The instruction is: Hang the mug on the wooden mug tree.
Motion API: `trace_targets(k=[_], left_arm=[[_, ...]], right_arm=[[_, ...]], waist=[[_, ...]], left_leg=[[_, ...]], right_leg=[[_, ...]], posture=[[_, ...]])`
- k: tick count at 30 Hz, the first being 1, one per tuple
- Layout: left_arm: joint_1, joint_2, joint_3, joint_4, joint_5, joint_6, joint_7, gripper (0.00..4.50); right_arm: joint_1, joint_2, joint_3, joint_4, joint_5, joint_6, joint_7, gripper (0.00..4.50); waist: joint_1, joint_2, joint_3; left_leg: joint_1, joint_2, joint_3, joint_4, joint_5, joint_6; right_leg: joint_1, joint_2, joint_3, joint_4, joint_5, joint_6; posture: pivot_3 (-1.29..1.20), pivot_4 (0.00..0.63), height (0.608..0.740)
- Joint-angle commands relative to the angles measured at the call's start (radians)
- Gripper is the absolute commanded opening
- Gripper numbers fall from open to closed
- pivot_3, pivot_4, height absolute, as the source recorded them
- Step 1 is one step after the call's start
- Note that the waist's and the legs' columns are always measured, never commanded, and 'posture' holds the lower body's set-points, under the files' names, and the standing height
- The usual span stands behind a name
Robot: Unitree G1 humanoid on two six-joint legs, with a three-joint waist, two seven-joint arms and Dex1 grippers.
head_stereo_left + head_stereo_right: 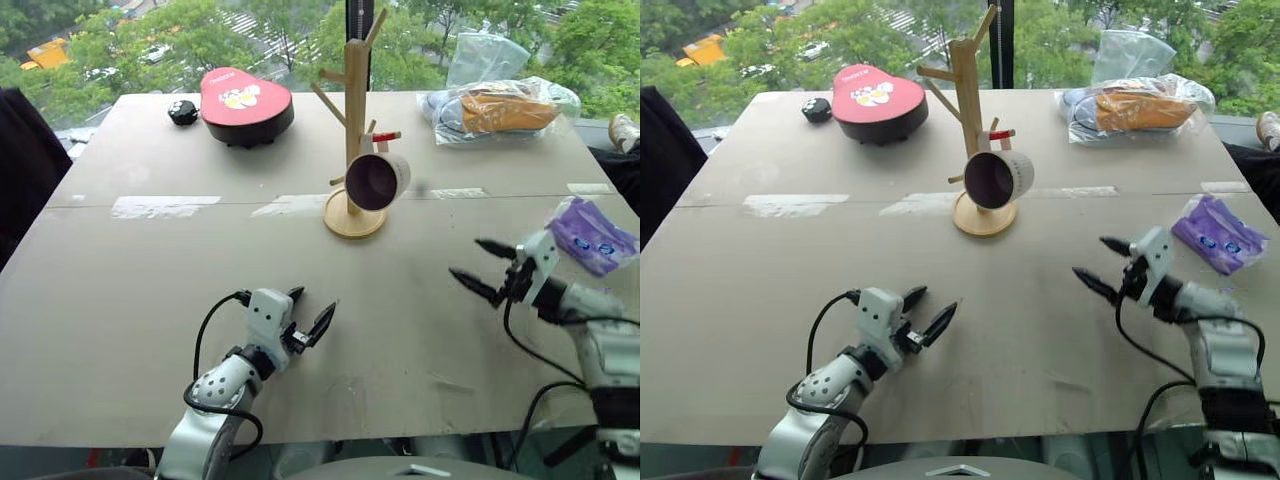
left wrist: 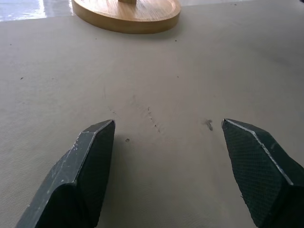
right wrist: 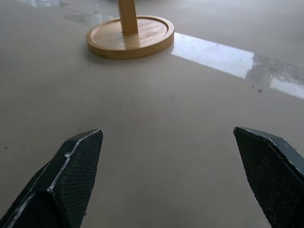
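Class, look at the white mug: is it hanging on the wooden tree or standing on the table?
Hanging. The mug sits on its side off the table, against the wooden mug tree below the red-tipped peg, its dark mouth facing the camera.

White-grey arms, black cables, textured black fingers (image 1: 322,325)

A test bench upstairs: a bare board table (image 1: 150,300) against a window (image 1: 120,40) overlooking treetops and street.
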Motion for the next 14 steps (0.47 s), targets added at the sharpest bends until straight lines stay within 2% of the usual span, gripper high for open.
trace_targets(k=[1, 2, 6, 14], left_arm=[[0.044, 0.039, 0.008, 0.004, 0.011, -0.027, -0.048, 3.69], [0.051, 0.044, 0.014, 0.012, 0.005, -0.041, -0.061, 3.69], [0.064, 0.068, 0.02, 0.039, 0.013, -0.09, -0.105, 3.69], [0.052, 0.083, 0.02, 0.056, 0.025, -0.138, -0.14, 3.69]], right_arm=[[0.148, 0.061, -0.025, -0.148, -0.017, -0.098, -0.093, 4.47], [0.185, 0.081, -0.018, -0.161, -0.03, -0.12, -0.112, 4.47], [0.298, 0.142, 0.014, -0.196, -0.075, -0.185, -0.178, 4.47], [0.398, 0.188, 0.031, -0.228, -0.087, -0.226, -0.257, 4.47]], waist=[[0.003, -0.003, -0.002], [0.004, -0.004, -0.003], [0.003, -0.001, -0.002], [0.005, -0.002, -0.003]], left_leg=[[0.002, 0.0, 0.001, 0.0, 0.0, 0.0], [0.008, 0.002, 0.0, -0.004, 0.0, 0.0], [0.01, 0.002, 0.001, -0.004, 0.0, 0.0], [0.011, 0.002, 0.0, -0.004, 0.0, 0.0]], right_leg=[[0.002, 0.001, 0.001, 0.0, 0.0, 0.0], [0.005, 0.002, 0.0, -0.001, 0.0, 0.0], [0.008, 0.002, 0.0, -0.001, 0.0, 0.0], [0.008, 0.003, 0.0, -0.001, 0.0, 0.0]], posture=[[0.0, 0.15, 0.74], [0.0, 0.15, 0.74], [0.0, 0.15, 0.74], [0.0, 0.15, 0.74]])
